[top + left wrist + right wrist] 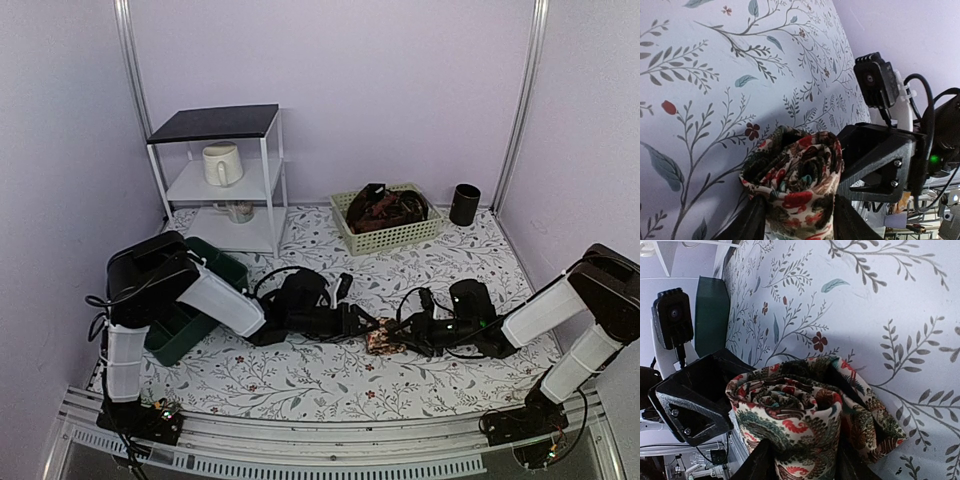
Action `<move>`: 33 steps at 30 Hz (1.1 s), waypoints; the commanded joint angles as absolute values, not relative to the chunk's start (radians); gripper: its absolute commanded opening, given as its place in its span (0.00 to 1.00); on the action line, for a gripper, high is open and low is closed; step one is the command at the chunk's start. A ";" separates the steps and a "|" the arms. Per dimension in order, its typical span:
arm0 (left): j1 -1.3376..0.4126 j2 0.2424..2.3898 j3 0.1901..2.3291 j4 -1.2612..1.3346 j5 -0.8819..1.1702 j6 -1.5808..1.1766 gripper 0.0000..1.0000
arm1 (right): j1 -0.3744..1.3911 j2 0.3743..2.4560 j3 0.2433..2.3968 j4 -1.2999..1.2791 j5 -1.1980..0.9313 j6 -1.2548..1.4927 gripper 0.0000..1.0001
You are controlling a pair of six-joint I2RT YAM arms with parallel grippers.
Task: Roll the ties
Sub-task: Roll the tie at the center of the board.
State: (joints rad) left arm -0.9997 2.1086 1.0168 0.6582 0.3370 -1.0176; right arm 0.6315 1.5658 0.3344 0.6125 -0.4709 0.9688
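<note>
Both arms are reaching inward and meeting near the middle of the counter (300, 385), which is covered with a pale cloth printed with leafy sprigs. Between them the rolled tie (381, 342) is sitting low against the cloth. It is a cream fabric with red and dark green floral figures, wound into a loose spiral.

The left end effector (797, 212) is pinching this coil, its two black fingers (751, 222) pressing on opposite sides of the roll in the left wrist view. The right end effector (805, 460) is gripping the same coil from the other side, its fingers likewise hugging the roll. An outer lap of fabric is sagging open toward the right of that view. Each wrist camera is showing the other arm's black end effector just beyond the coil.

Further back, a pale green basket (395, 240) is holding more ties (385, 210), dark brown and maroon, heaped loosely. A black cup (464, 204) is standing just beside the basket. At the back left a white shelf unit (215, 122) with a dark top is carrying a cream mug (222, 163). A dark green bin (178, 338) is lying beside the left arm.
</note>
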 commanded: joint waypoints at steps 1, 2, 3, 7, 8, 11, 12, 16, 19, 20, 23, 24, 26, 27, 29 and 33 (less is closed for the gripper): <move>-1.018 2.141 1.068 0.582 0.331 -1.000 0.46 | 0.623 1.526 0.361 0.482 -0.443 0.953 0.45; -1.017 2.140 1.080 0.545 0.321 -0.984 0.44 | 0.623 1.493 0.366 0.441 -0.427 0.946 0.48; -1.018 2.139 1.092 0.513 0.309 -0.968 0.43 | 0.623 1.463 0.374 0.397 -0.405 0.938 0.50; -1.017 2.129 1.117 0.453 0.288 -0.928 0.42 | 0.623 1.376 0.418 0.228 -0.381 0.900 0.53; -1.018 2.128 1.121 0.446 0.285 -0.925 0.42 | 0.623 1.365 0.432 0.189 -0.376 0.882 0.54; -1.019 2.133 1.134 0.429 0.286 -0.916 0.42 | 0.623 1.343 0.456 0.130 -0.350 0.858 0.54; -1.020 2.137 1.138 0.429 0.289 -0.917 0.42 | 0.624 1.346 0.464 0.119 -0.344 0.854 0.54; -1.022 2.149 1.153 0.419 0.298 -0.912 0.42 | 0.623 1.402 0.483 0.111 -0.348 0.838 0.51; -1.023 2.142 1.160 0.397 0.284 -0.900 0.42 | 0.623 1.446 0.479 0.132 -0.336 0.833 0.42; -1.023 2.137 1.158 0.390 0.278 -0.897 0.42 | 0.623 1.462 0.476 0.140 -0.330 0.832 0.39; -1.024 2.108 1.135 0.397 0.267 -0.901 0.46 | 0.623 1.498 0.448 0.185 -0.317 0.832 0.28; -1.024 2.098 1.120 0.414 0.269 -0.915 0.48 | 0.622 1.504 0.433 0.207 -0.321 0.836 0.27; -1.024 2.087 1.085 0.475 0.277 -0.955 0.54 | 0.623 1.508 0.403 0.268 -0.336 0.855 0.27; -1.027 2.087 1.068 0.512 0.282 -0.978 0.56 | 0.621 1.509 0.389 0.294 -0.344 0.868 0.27; -1.031 2.104 1.043 0.599 0.300 -1.017 0.58 | 0.622 1.518 0.377 0.331 -0.364 0.888 0.27; -1.040 2.167 1.067 0.654 0.347 -1.062 0.58 | 0.619 1.542 0.373 0.373 -0.394 0.912 0.27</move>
